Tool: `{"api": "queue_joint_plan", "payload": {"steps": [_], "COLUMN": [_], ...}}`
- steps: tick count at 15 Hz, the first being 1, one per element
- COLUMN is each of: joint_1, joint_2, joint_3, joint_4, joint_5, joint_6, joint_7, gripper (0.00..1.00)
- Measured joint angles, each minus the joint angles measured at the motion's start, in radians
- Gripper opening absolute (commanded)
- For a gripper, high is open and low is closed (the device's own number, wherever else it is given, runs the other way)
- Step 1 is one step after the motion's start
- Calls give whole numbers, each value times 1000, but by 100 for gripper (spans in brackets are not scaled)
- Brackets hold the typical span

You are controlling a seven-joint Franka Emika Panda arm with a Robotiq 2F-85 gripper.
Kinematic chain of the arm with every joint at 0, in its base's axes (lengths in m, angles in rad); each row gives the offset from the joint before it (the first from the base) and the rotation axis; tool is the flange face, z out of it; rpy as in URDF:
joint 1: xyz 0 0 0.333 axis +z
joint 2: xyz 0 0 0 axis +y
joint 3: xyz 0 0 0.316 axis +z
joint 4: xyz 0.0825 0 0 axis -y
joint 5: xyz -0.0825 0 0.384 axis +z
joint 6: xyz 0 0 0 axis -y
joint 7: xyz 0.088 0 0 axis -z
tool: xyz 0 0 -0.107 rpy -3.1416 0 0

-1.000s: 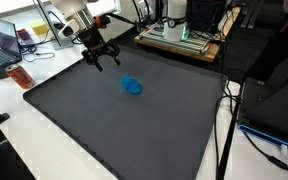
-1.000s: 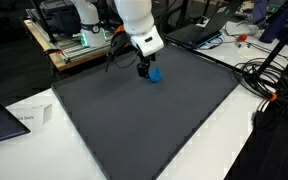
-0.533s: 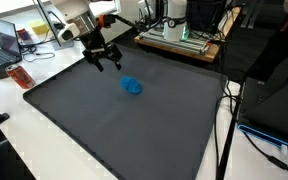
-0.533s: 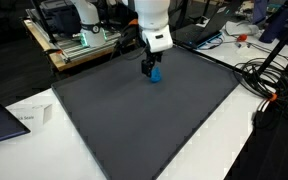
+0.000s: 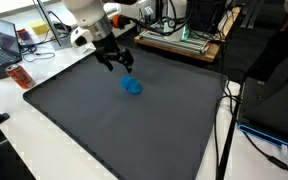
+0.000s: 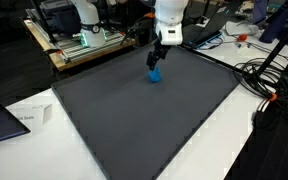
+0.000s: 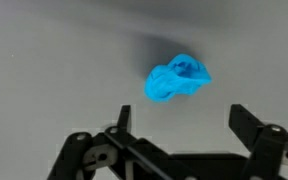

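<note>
The hand [image 5: 116, 59] has swung sideways since a second ago and now hangs over the blue lump [image 5: 131, 86], fingers spread wide and holding nothing. The blue lump has not moved. It lies on the dark mat [image 5: 104, 130], apart from the hand, with the arm's white body now upright above it.
</note>
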Motion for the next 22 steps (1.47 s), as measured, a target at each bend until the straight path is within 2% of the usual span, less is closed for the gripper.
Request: {"api": "queue_joint_plan", "payload": {"steps": [13,16,22], "joint_1": [127,139,155], "joint_2": [3,12,47], "joint_3": [8,8,5], "joint_4": [-66,-78,-98], "joint_5": [-247,-288,-380], "joint_6": [-6,14,127], "joint_7": [259,301,348], "gripper": [100,100,100]}}
